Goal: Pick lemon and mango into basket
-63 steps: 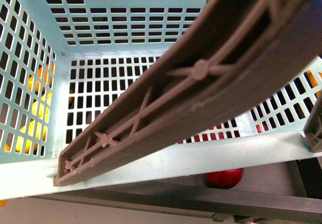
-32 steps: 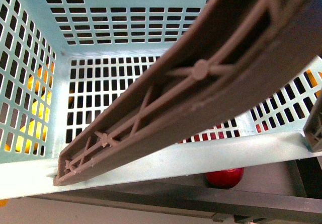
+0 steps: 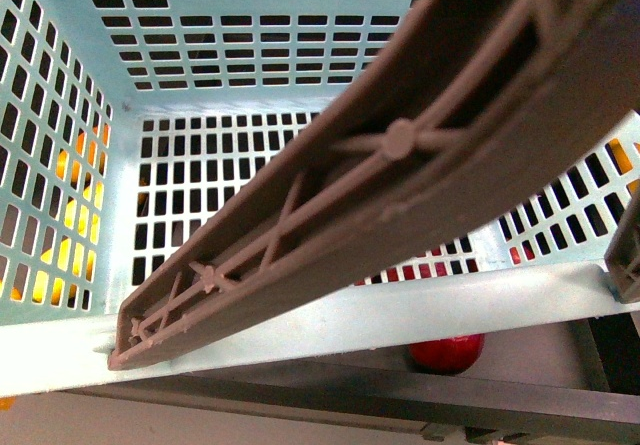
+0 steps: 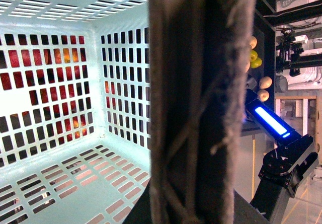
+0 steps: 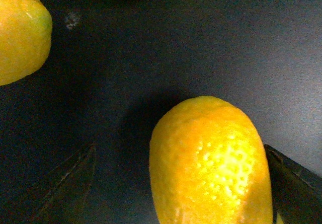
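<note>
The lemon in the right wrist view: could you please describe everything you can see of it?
The lemon is an oval, yellow-orange fruit with dimpled, glossy skin that is brightly lit on one flank. One end is cut off by the picture's edge. It lies on a dark matte surface and casts a soft shadow. It sits inside the open right claw. One dark finger is right at its side, though contact is uncertain, and the other stands clearly apart. Another yellow fruit lies separate from it.

Pitted yellow-orange lemon lies on dark surface; teal slotted basket, brown handle across its opening.
</note>
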